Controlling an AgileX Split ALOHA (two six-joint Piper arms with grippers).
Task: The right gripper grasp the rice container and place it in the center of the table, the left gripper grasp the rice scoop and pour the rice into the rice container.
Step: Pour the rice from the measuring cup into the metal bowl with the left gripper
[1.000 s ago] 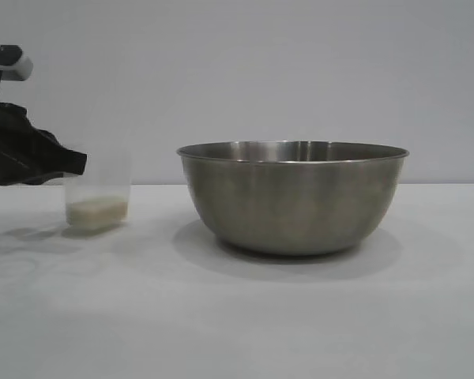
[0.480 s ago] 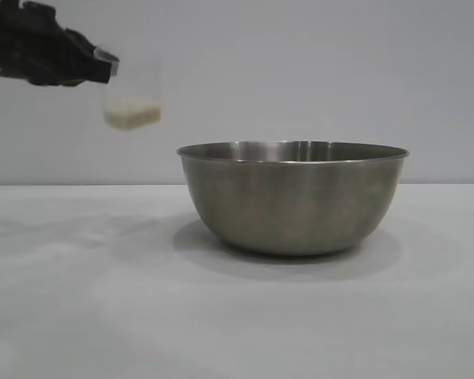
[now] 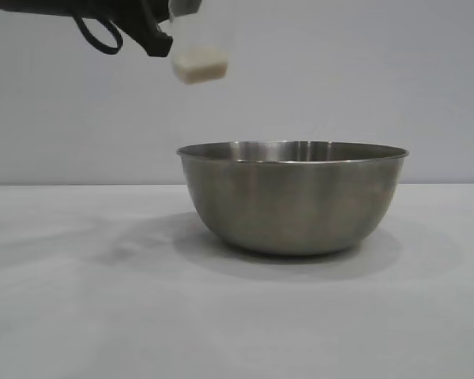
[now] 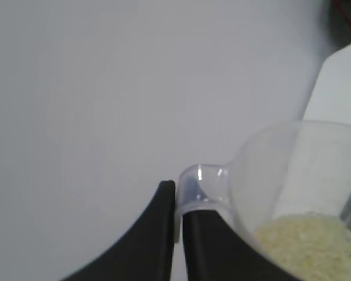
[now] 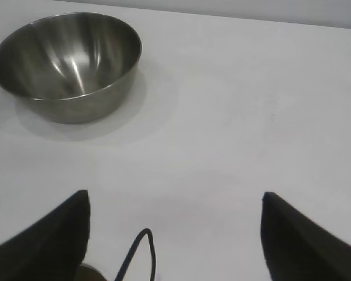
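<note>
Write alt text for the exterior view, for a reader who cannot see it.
The left end effector holds a translucent rice scoop with rice in it, raised high above the left rim of a large stainless-steel bowl. The bowl stands on a plain white table against a pale wall.

Left arm reaches in along the top edge of the exterior view, from the left. Left gripper (image 3: 159, 35) sits high in the air, roughly level, fingers (image 4: 158, 234) pressed together, pinching a handle. Right gripper (image 5: 174, 234) hangs over the table, tilted downward, jaws spread wide, nothing between them; black cable (image 5: 139, 254) runs between its fingers.
</note>
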